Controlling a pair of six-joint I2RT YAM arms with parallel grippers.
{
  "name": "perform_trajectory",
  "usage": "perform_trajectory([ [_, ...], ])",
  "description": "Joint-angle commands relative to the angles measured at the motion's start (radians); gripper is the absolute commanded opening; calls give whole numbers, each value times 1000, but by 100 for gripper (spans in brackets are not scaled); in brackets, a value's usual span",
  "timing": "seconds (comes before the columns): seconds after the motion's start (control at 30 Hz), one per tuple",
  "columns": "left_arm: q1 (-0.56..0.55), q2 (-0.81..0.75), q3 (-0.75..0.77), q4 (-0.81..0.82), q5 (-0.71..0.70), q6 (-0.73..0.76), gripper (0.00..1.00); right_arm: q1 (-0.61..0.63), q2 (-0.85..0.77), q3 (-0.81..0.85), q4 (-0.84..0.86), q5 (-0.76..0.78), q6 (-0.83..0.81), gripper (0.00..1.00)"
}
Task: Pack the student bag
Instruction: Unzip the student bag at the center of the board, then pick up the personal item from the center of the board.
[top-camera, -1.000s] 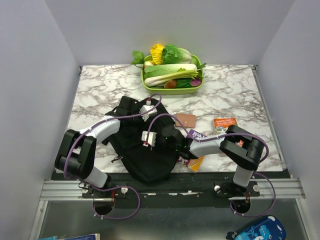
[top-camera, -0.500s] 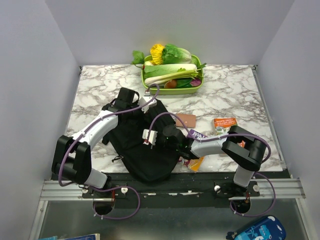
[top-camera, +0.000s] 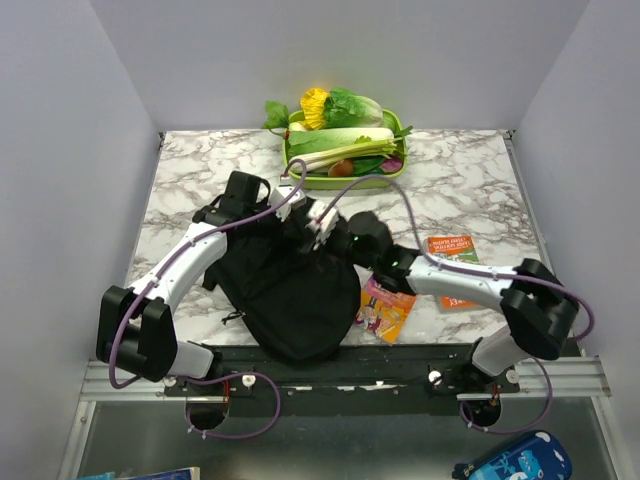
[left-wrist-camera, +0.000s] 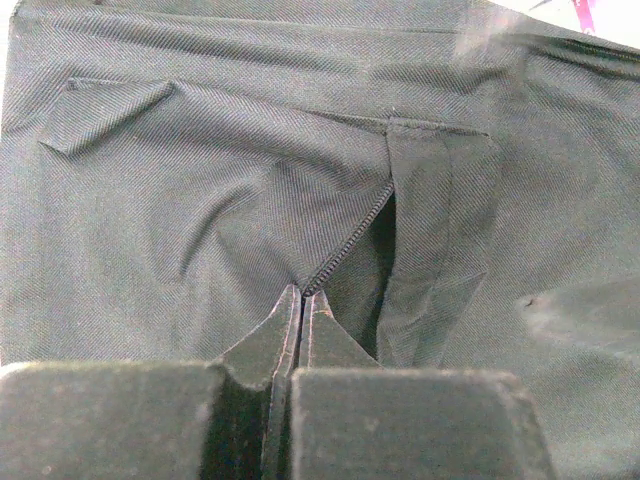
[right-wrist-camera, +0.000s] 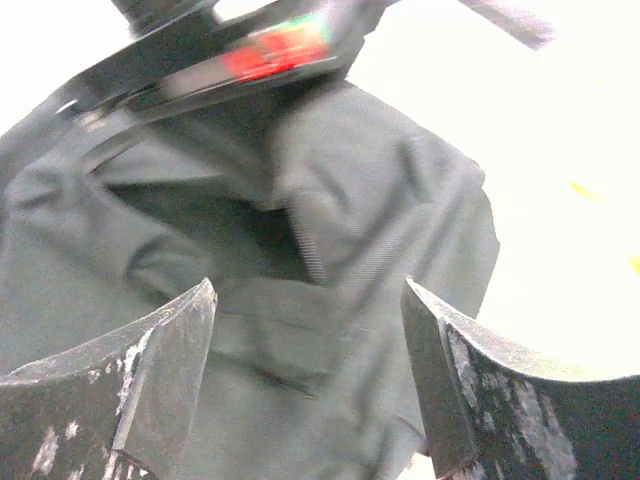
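Note:
The student bag (top-camera: 290, 295) is a large black fabric backpack lying at the near centre of the marble table. My left gripper (left-wrist-camera: 301, 296) is shut at the bag's far end (top-camera: 292, 222), and the zip line (left-wrist-camera: 350, 235) runs right into its tips. An open slit in the fabric shows beside them. Just to its right, my right gripper (top-camera: 324, 222) hovers over the bag. In the right wrist view it (right-wrist-camera: 309, 290) stands open with nothing between its fingers and dark bag fabric (right-wrist-camera: 300, 330) beneath.
A green tray (top-camera: 345, 183) of vegetables stands at the table's far edge. An orange booklet (top-camera: 449, 245) lies to the right. A colourful booklet (top-camera: 385, 312) lies near the front edge beside the bag. The orange one's near end peeks from under the right arm.
My right gripper has opened and swung from the bag's middle to its far end. My left gripper closed and now stays shut there. The colourful booklet is now uncovered.

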Motion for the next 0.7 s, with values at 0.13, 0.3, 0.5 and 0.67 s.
perform_trajectory([
  [0.13,19,-59,33,-17,12,-18,0,-238,-158,3,-106,8,321,99],
  [0.3,19,-65,68,-51,16,-15,0,-416,-39,102,-354,100,444,100],
  [0.5,18,-56,90,-78,10,5,0,-508,113,225,-546,200,514,100],
  [0.67,18,-57,89,-84,12,2,0,-517,197,276,-606,249,544,100],
])
